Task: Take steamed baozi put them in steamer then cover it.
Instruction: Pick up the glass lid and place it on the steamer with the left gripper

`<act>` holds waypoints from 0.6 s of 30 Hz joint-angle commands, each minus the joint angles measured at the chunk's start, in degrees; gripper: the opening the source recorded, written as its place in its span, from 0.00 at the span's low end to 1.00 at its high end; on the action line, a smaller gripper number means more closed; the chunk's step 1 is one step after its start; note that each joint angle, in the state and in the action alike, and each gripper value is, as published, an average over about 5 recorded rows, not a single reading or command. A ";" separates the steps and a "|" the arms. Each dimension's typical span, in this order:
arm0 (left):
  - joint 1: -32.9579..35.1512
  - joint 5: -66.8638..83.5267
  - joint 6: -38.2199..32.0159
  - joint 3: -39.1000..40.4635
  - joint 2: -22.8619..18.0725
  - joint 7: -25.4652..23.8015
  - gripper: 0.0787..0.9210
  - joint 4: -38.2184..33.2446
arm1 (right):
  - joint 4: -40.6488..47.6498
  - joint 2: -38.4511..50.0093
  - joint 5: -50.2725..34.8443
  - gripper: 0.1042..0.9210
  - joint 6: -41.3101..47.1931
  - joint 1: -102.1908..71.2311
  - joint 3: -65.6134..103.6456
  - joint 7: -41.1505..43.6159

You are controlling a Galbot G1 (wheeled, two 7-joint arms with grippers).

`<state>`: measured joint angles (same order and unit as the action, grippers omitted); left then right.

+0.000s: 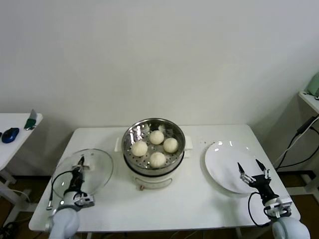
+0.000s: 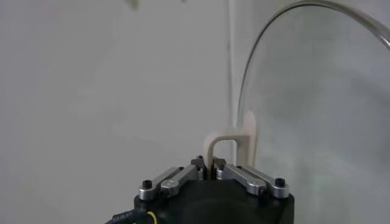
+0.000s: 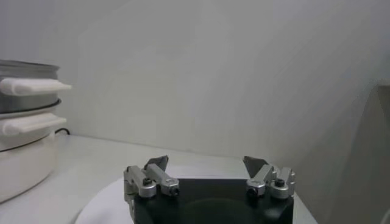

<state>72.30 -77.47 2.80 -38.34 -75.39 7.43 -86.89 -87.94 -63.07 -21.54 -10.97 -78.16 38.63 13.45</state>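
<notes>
The left gripper [image 1: 80,164] fingers clamped the cover [image 1: 97,169] handle [image 2: 231,146]; the right gripper [image 1: 252,170] fingers stood wide over the plate [image 1: 222,159].

The steamer [image 1: 154,149] stands mid-table with its top uncovered, four baozi [image 1: 157,137] filling the basket. Bare table [image 1: 199,199] lies between it and the plate [image 1: 227,162]. The cover [image 1: 94,169] occupies the table just left of the steamer.

L end effector [image 1: 79,167] clamped shut; R end effector [image 1: 253,172] spread wide, raised.
</notes>
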 commanded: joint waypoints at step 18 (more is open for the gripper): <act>12.80 2.81 33.37 11.61 14.23 -5.33 0.08 -39.90 | 2.21 3.80 2.19 0.88 1.53 4.26 -3.80 -0.93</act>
<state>85.75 -76.98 21.60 -36.01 -69.26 3.96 -115.73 -86.39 -60.41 -20.12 -10.00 -75.69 36.33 12.89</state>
